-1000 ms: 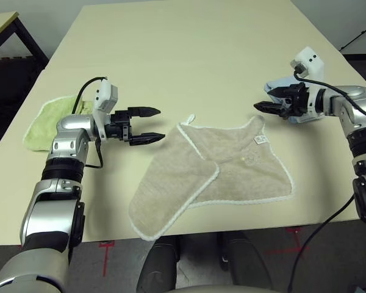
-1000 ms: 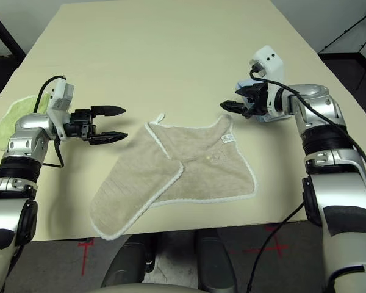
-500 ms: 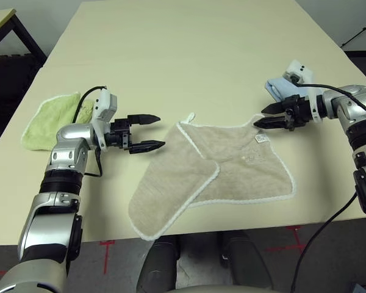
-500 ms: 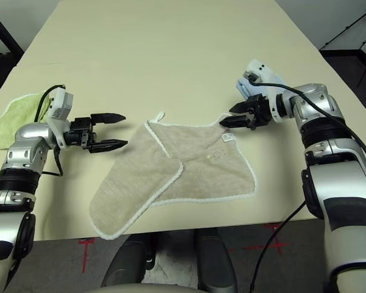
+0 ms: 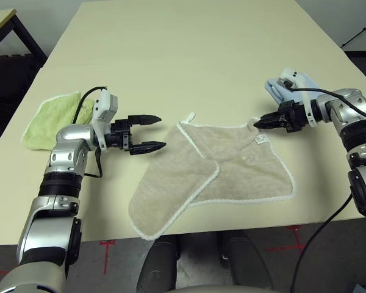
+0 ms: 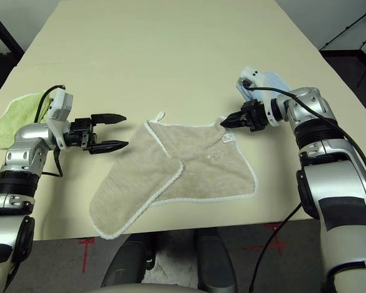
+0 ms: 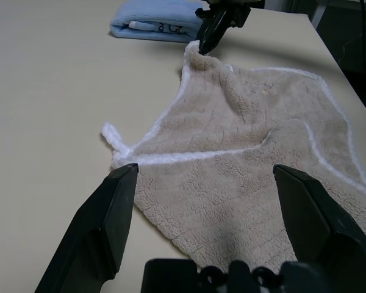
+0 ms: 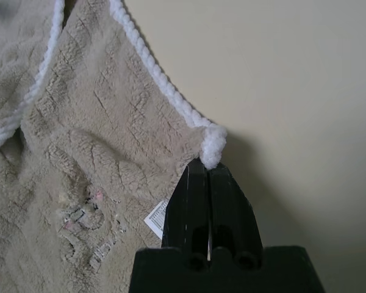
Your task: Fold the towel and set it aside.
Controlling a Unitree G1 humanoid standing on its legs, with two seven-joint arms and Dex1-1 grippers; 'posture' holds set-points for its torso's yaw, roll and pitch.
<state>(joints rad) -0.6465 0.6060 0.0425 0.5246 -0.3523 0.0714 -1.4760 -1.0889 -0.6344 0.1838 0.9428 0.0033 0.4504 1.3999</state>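
Observation:
The beige towel (image 5: 226, 168) lies on the table near its front edge, with its left part folded over in a diagonal flap. A white loop (image 5: 189, 117) sticks out at its far left corner and a small white tag (image 5: 260, 140) lies near the far right corner. My right gripper (image 5: 258, 124) is shut on that far right corner (image 8: 212, 145), which stands slightly raised. My left gripper (image 5: 160, 131) hovers open just left of the towel, its fingers (image 7: 116, 201) pointing at the loop corner.
A lime-green towel (image 5: 49, 116) lies at the table's left edge, behind my left arm. A folded light blue towel (image 5: 279, 90) sits just beyond my right gripper. The far half of the table (image 5: 189, 55) is bare.
My right gripper came down to the towel's far right corner and shut on it. My left gripper stayed open and barely moved.

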